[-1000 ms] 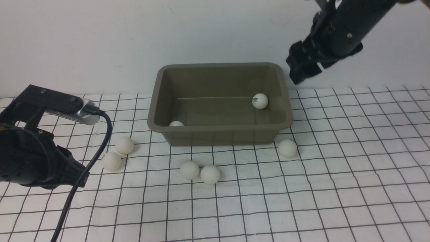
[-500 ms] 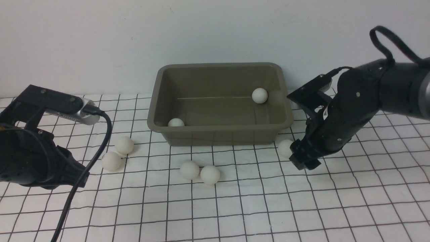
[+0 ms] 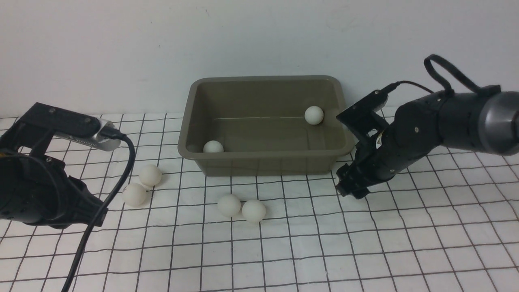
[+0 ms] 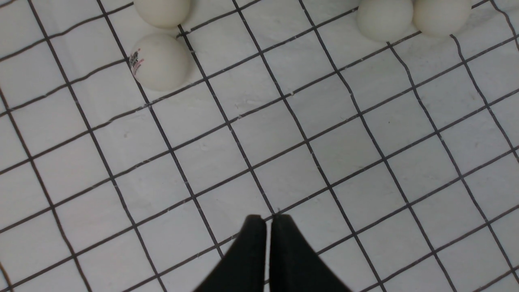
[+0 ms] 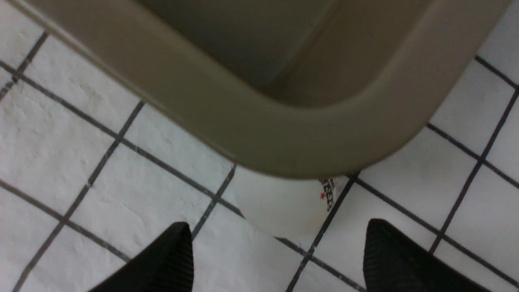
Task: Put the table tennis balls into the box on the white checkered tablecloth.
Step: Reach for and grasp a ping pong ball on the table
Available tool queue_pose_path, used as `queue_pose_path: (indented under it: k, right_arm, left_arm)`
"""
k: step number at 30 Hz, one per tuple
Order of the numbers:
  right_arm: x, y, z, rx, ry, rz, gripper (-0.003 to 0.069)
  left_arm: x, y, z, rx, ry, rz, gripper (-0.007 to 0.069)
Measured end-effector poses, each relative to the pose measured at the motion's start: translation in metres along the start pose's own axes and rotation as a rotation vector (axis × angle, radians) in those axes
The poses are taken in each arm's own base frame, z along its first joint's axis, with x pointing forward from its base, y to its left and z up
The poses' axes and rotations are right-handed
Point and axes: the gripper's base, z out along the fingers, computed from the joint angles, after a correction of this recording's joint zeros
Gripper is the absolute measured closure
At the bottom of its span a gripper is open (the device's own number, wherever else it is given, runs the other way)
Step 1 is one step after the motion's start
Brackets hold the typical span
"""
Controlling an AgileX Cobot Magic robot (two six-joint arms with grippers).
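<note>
One table tennis ball (image 5: 284, 202) lies on the white checkered tablecloth (image 5: 101, 170), half tucked under the rim at the near right corner of the box (image 5: 259, 134); your right gripper (image 5: 279, 227) straddles it, jaws apart. Close gently and draw the ball clear of that rim before lifting. Your left gripper (image 4: 267, 221) hovers, jaws together

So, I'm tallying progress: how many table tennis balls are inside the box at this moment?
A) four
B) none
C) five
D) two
D: the box holds only the front-left ball and the back-right ball.
</note>
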Motion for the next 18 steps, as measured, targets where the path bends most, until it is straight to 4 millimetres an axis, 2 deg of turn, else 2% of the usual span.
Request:
queue_pose_path:
  k: [12, 18]
  right_arm:
    - [0.002, 0.001, 0.025, 0.004, -0.020, -0.005, 0.0148]
    - [-0.001, 0.001, 0.030, 0.016, -0.062, -0.008, 0.0148]
  left_arm:
    - [0.000, 0.000, 0.000, 0.000, 0.000, 0.000, 0.0625]
    - [0.000, 0.000, 0.000, 0.000, 0.000, 0.000, 0.0625]
